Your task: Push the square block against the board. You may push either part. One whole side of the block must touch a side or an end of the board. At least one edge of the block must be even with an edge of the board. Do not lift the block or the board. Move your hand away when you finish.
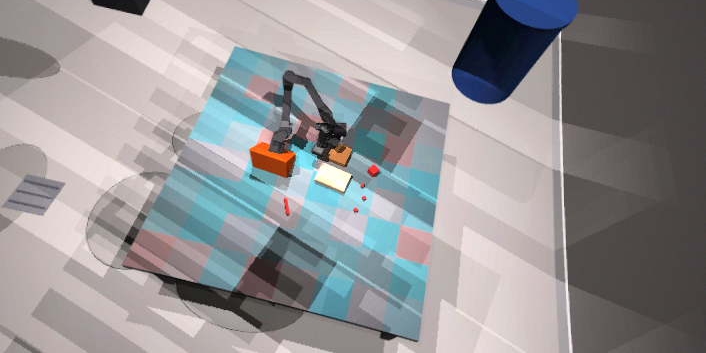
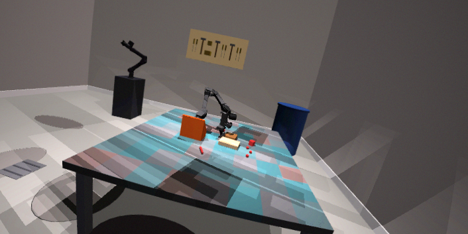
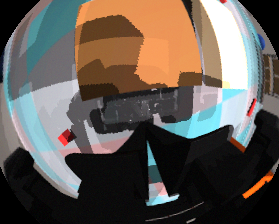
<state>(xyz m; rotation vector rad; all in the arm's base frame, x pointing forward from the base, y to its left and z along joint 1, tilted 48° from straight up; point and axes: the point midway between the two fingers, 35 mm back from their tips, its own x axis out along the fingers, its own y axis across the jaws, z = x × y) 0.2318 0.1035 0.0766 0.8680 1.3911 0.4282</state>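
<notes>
Orange-brown and square, the block [image 1: 340,155] [image 2: 231,136] [image 3: 170,45] lies nearer the table's [image 1: 350,255] [image 2: 212,182] far edge than its near one, close beside the cream board [image 1: 333,178] [image 2: 229,142] [image 3: 235,47], as your gripper [image 1: 325,156] [image 2: 221,135] [image 3: 144,125], fingertips pressed together, hovers near the block.

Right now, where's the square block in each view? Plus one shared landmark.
Top: orange-brown square block, just left of picture centre, below the arm's hand.
Exterior: below centre, behind the board.
Wrist: upper middle.
Landmark: pale board, beside the block.
</notes>
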